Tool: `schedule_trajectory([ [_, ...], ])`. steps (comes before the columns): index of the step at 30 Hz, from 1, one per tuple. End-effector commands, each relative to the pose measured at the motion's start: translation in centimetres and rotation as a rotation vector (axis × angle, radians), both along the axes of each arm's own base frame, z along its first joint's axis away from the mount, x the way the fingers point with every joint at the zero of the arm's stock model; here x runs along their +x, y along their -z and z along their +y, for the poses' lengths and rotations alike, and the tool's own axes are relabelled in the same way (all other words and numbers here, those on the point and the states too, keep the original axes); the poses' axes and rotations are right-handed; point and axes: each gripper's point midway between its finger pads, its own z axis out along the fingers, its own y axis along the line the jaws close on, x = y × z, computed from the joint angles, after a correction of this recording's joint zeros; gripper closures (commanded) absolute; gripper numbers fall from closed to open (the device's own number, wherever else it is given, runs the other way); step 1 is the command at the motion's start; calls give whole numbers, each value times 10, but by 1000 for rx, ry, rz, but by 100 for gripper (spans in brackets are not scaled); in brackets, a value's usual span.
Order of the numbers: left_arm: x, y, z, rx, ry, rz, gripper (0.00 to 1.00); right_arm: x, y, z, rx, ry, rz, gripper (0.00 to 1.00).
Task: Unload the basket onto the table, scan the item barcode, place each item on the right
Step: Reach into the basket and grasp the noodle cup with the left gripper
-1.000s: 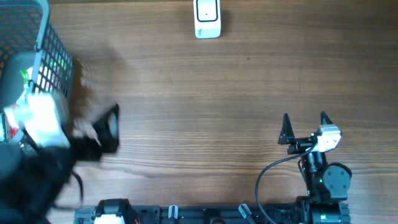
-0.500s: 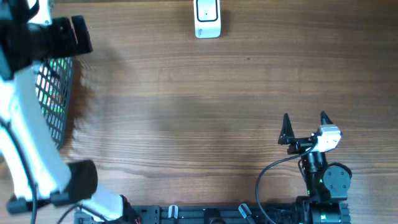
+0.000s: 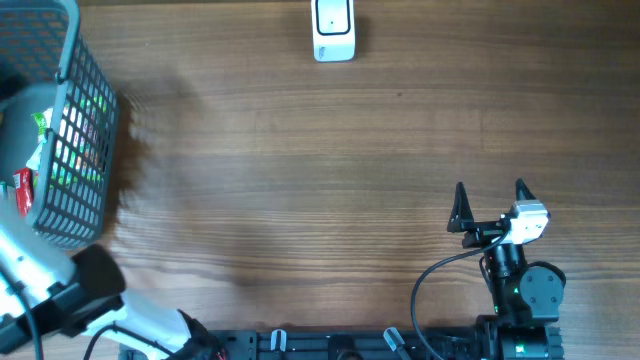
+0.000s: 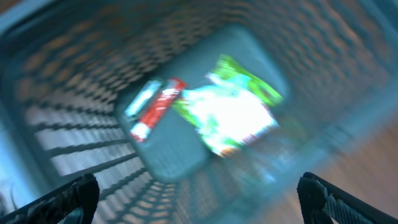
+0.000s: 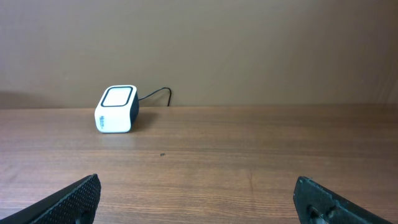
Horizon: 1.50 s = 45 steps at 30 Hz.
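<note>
The white barcode scanner [image 3: 333, 30] stands at the far edge of the table, and the right wrist view shows the scanner [image 5: 116, 109] ahead to the left. Items lie in the grey mesh basket [image 3: 80, 130] at the left: a green-and-white packet [image 4: 233, 112] and a red-and-white stick pack [image 4: 155, 109], both blurred. My left gripper [image 4: 198, 186] hovers open above the basket's inside, holding nothing; the overhead view shows only its arm [image 3: 90, 290]. My right gripper [image 3: 490, 188] rests open and empty near the front right.
The scanner's black cable [image 5: 158, 93] runs off behind it towards the wall. The basket's walls [image 4: 74, 143] rise around the items. Bare wooden tabletop [image 3: 320, 180] lies between basket, scanner and right arm.
The left arm has swung fast across the basket area, and its gripper has left the overhead view. The right arm has not moved.
</note>
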Motion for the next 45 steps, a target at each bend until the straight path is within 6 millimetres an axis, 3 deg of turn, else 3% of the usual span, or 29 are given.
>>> schedule_trajectory([
  [1, -25, 10, 29, -111, -132, -70, 0, 0, -2, -1, -12, 5, -9, 0],
  [4, -20, 35, 41, -204, -78, -79, 0, 0, -2, -1, -12, 5, -9, 0],
  [9, 7, 80, 43, -291, 107, -78, 0, 0, -2, -1, -12, 5, -9, 0],
  [11, 23, 106, 39, -321, 196, -72, 0, 0, -2, -1, -12, 5, -9, 0],
  [17, 48, 145, 35, -354, 304, -21, 0, 0, -2, -1, -12, 5, -9, 0],
  [23, 72, 184, 17, -405, 408, 59, 0, 0, -2, -1, -12, 5, -9, 0],
  [28, 91, 206, 10, -379, 494, 106, 0, 0, -2, -1, -12, 5, -9, 0],
  [35, 95, 242, 3, -418, 550, 182, 0, 0, -2, -1, -12, 5, -9, 0],
  [45, 103, 241, 8, -403, 556, 141, 0, 0, -2, -1, -12, 5, -9, 0],
])
